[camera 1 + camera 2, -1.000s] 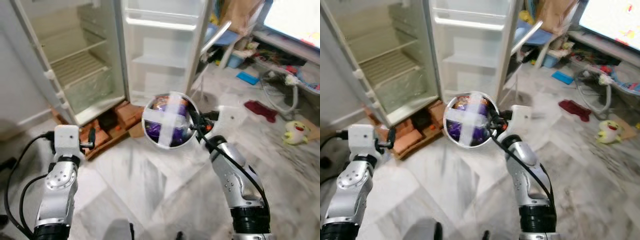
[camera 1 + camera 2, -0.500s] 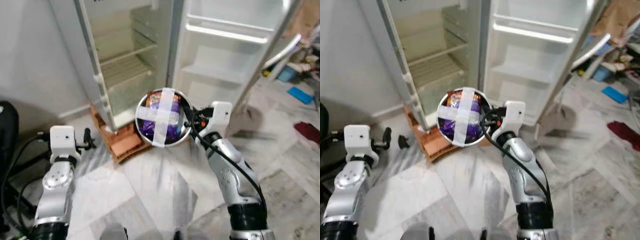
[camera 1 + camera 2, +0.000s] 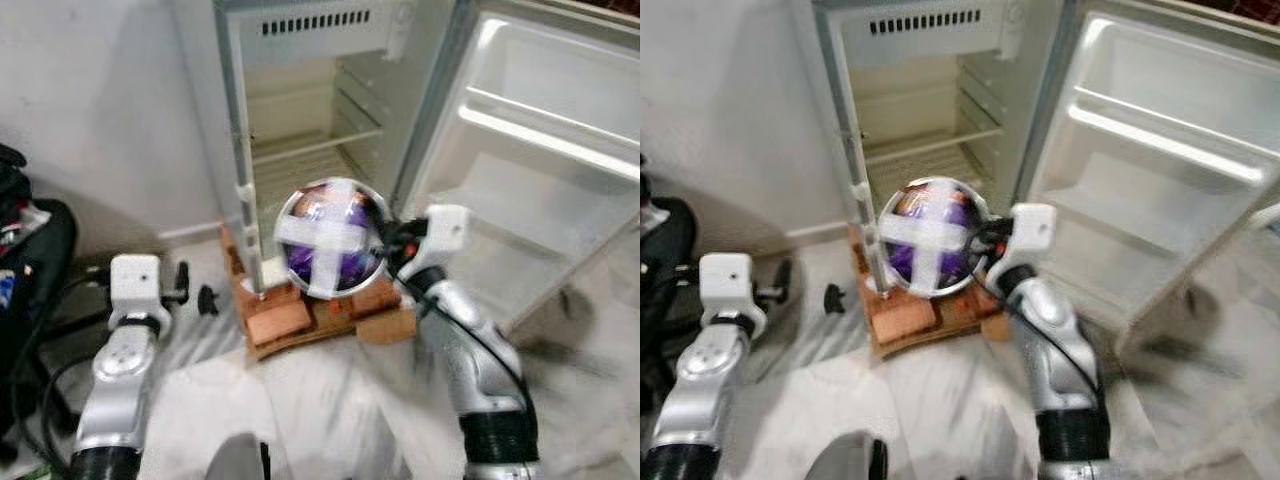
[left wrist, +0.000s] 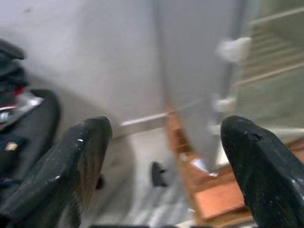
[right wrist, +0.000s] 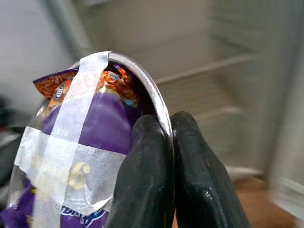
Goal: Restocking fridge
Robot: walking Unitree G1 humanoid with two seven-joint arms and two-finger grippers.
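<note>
My right gripper (image 3: 383,246) is shut on the rim of a steel bowl (image 3: 330,239) held up in front of me. The bowl (image 5: 85,142) holds purple and orange snack packets kept in by a cross of white tape. Behind it stands an open fridge (image 3: 310,120) with bare wire shelves and its door (image 3: 545,150) swung out to the right. My left gripper (image 4: 164,166) is open and holds nothing, low on the left near the fridge's left side.
The fridge rests on a stack of orange bricks (image 3: 300,315) on the marble floor. A black chair with things on its seat stands by the white wall at far left. A small black object (image 3: 207,298) lies on the floor by the bricks.
The camera has swung left and closer, so the fridge interior now sits straight ahead. The right gripper keeps the bowl held up; the left arm stays low.
</note>
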